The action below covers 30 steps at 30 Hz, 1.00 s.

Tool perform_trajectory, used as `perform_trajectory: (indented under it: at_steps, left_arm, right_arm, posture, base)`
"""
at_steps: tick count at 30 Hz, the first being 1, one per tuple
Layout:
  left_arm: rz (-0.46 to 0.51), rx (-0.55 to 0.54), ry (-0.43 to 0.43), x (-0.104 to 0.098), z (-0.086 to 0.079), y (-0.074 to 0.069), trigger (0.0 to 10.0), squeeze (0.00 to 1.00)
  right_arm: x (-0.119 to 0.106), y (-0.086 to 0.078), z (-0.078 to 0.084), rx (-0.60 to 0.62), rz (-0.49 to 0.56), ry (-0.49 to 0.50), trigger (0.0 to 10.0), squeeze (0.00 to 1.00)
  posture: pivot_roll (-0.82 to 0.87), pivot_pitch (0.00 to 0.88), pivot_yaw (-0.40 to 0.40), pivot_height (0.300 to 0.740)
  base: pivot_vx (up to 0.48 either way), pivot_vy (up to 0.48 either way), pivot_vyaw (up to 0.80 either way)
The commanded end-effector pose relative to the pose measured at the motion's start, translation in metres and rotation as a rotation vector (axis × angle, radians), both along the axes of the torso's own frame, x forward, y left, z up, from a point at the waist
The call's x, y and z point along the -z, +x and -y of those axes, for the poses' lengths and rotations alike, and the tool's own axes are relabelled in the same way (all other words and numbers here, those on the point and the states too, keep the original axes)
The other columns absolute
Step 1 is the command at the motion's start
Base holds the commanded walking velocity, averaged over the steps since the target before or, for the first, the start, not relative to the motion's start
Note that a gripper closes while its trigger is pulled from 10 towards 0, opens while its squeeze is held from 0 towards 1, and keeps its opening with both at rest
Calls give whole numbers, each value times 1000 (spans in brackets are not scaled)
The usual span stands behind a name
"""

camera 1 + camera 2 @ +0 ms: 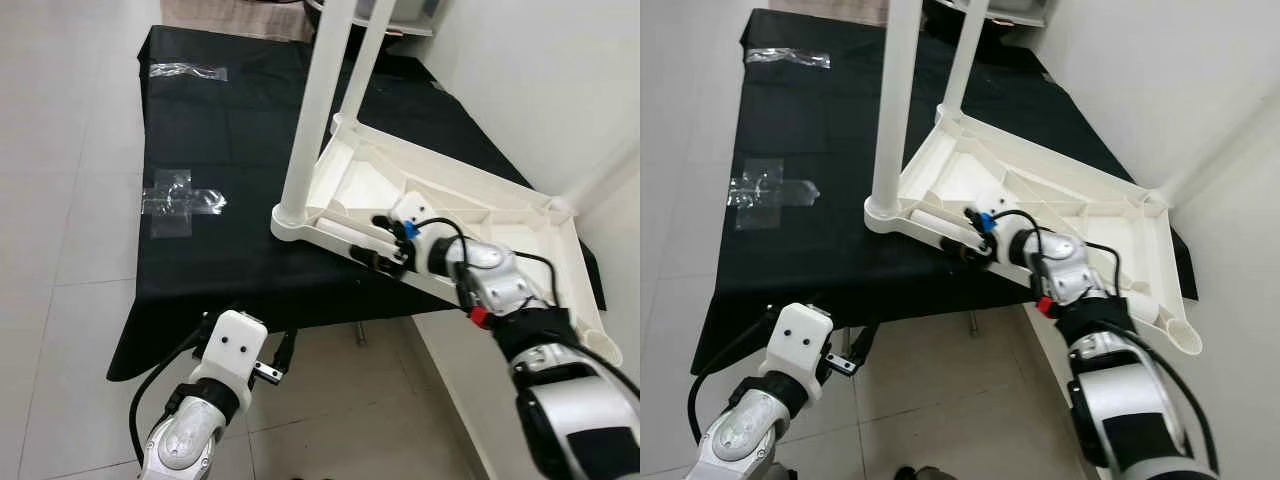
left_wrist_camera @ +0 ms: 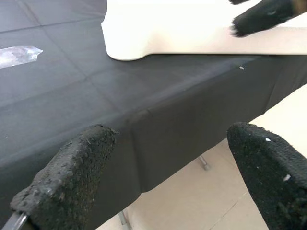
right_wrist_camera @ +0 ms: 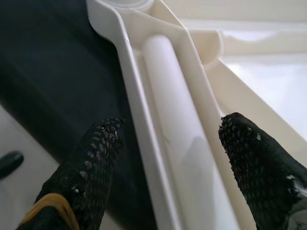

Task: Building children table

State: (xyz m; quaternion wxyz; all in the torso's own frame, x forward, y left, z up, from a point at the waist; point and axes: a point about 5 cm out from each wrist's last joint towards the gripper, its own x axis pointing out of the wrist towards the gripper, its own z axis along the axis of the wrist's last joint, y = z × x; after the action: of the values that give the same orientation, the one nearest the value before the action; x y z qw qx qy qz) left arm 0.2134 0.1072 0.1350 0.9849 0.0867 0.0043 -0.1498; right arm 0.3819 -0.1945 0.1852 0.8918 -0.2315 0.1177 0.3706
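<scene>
Tabletop (image 1: pixel 480 215) overhangs the black table's (image 1: pixel 200 130) near edge, so our right gripper (image 1: pixel 385 245), fingers apart around the loose leg (image 1: pixel 345 233), could tip it off, while our left gripper (image 1: pixel 275 360) idles open.

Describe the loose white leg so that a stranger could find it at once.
On the black-covered table lies an upturned white tabletop. Along its near edge, beside the corner with a standing leg, the loose leg lies flat in a channel, with the right gripper open around it. The two other legs stand upright.
</scene>
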Motion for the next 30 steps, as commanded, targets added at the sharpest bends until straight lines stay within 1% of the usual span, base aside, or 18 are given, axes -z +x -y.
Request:
perform_trajectory:
  at_steps: [1, 3, 4, 5, 7, 8, 11, 12, 13, 15, 17, 18, 21, 23, 29, 30]
  left_arm:
    - [-25, 14, -12, 4, 3, -2, 10000, 0]
    - [-25, 14, -14, 4, 3, -2, 10000, 0]
    - [-26, 14, -13, 5, 3, -2, 10000, 0]
    - [-26, 14, -13, 5, 3, -2, 10000, 0]
    - [-26, 13, -13, 5, 3, -2, 10000, 0]
    - [-26, 13, -13, 5, 3, -2, 10000, 0]
    - [-25, 12, -13, 5, 4, -2, 10000, 0]
    - [-25, 12, -13, 5, 4, -2, 10000, 0]
    - [-24, 11, -13, 5, 4, -2, 10000, 0]
    - [-24, 10, -14, 5, 4, -2, 10000, 0]
    - [-25, 6, -13, 5, 4, -3, 10000, 0]
    - [-25, 6, -14, 5, 4, -3, 10000, 0]
    - [-26, 7, -14, 5, 4, -3, 10000, 0]
    - [-26, 7, -13, 5, 4, -3, 10000, 0]
    - [-25, 6, -12, 5, 3, -3, 10000, 0]
    - [-25, 5, -11, 5, 3, -2, 10000, 0]
  right_arm:
    - [-7, 0, 12, 9, -27, -11, 10000, 0]
    - [-15, 2, 20, 3, -52, -30, 10000, 0]
    - [-16, 2, 25, 8, -65, -56, 10000, 0]
    - [-16, 2, 25, 8, -65, -56, 10000, 0]
    - [-19, 2, 34, 24, -103, -100, 10000, 0]
    - [-19, 2, 34, 24, -103, -100, 10000, 0]
    - [-19, -2, 42, 13, -170, -144, 10000, 0]
    - [-19, -2, 42, 13, -170, -144, 10000, 0]
    - [-17, -5, 46, -21, -235, -166, 10000, 0]
    - [-16, -7, 47, -33, -257, -171, 10000, 0]
    - [-14, -11, 47, -104, -310, -179, 10000, 0]
    - [-14, -13, 47, -133, -321, -183, 10000, 0]
    - [-14, -14, 47, -162, -333, -196, 10000, 0]
    - [-9, -15, 49, -150, -341, -235, 10000, 0]
    - [-3, -16, 49, -148, -369, -257, 10000, 0]
    - [0, -16, 49, -142, -374, -278, 10000, 0]
  posture:
    - [107, 128, -213, 740]
    - [107, 128, -212, 740]
    - [107, 128, -214, 740]
    - [107, 128, -214, 740]
    - [105, 130, -215, 740]
    - [105, 130, -215, 740]
    - [104, 131, -217, 740]
    - [104, 131, -217, 740]
    - [102, 132, -218, 740]
    - [102, 132, -218, 740]
    - [101, 134, -219, 740]
    - [101, 135, -218, 740]
    - [99, 133, -219, 740]
    - [99, 135, -218, 740]
    - [101, 137, -218, 740]
    - [98, 138, -217, 740]
  base:
    - [0, 0, 0]
    - [0, 0, 0]
    - [0, 0, 0]
    - [0, 0, 0]
    - [0, 0, 0]
    - [0, 0, 0]
    - [0, 0, 0]
    - [0, 0, 0]
    - [0, 0, 0]
    - [0, 0, 0]
    - [0, 0, 0]
    - [0, 0, 0]
    - [0, 0, 0]
    - [0, 0, 0]
    - [0, 0, 0]
    - [0, 0, 0]
